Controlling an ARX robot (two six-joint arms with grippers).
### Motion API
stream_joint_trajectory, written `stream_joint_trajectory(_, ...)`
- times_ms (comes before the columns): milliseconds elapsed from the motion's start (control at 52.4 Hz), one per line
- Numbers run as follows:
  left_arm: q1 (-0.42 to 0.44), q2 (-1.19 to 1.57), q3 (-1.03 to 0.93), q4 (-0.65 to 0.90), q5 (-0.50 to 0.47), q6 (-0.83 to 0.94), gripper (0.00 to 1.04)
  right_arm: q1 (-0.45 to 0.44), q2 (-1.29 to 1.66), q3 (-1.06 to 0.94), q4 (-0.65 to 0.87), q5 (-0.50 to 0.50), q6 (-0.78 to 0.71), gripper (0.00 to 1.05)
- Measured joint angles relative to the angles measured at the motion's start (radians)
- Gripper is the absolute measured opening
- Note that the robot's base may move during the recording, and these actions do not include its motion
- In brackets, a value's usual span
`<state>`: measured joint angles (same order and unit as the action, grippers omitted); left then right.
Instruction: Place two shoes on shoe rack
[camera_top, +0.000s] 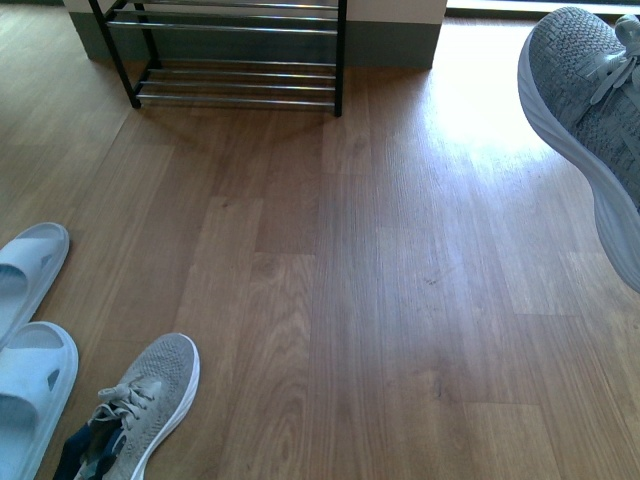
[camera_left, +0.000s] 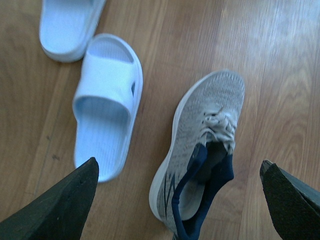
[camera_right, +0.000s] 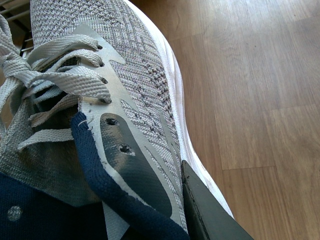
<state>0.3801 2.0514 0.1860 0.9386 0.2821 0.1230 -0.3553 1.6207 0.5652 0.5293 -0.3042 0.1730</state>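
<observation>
Sneakers of the grey pair sit well apart. The raised sneaker (camera_top: 585, 120) hangs tilted off the floor (camera_top: 380, 300) at the front view's right edge, gripped near its collar by your right gripper (camera_right: 165, 225), one finger (camera_right: 210, 215) pressed against its white sole wall. The floor sneaker (camera_top: 140, 410) lies beside two pale slides (camera_top: 30, 265), below your left gripper (camera_left: 180, 200), whose fingers (camera_left: 55, 205) stand wide apart and empty. The shoe rack (camera_top: 240, 60) stands far back, apart from both.

Brown wood-plank floor (camera_top: 330, 300); bright sunlight patch (camera_top: 470, 120) far right; grey baseboard (camera_top: 390, 45) under white wall (camera_top: 395, 10).
</observation>
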Motion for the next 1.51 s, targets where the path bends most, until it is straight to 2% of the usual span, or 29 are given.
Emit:
stream_joint_trajectory(267,0.023,0.419,0.135,0.060,0.078,0.086,0.95,0.000,0.000,0.000,0.000,0.001,0.000,0.01)
stream_joint_trajectory(458,0.017,0.600,0.229,0.046,0.080,0.129,0.95,0.000,0.000,0.000,0.000,0.000,0.000,0.01)
stream_joint_trajectory(840,-0.069,0.729,0.397,-0.034,0.035,0.136,0.95,0.000,0.000,0.000,0.000,0.000,0.000,0.01)
stream_joint_trajectory(1279,-0.172,0.818,0.493,-0.041,0.008,0.066,0.95,0.000,0.000,0.000,0.000,0.000,0.000,0.01)
stream_joint_trajectory(1356,-0.168,0.818,0.497,-0.052,0.011,0.074,0.86,0.000,0.000,0.000,0.000,0.000,0.000,0.01)
stream_joint_trajectory(1508,-0.134,0.801,0.510,-0.103,0.000,0.094,0.57,0.000,0.000,0.000,0.000,0.001,0.000,0.01)
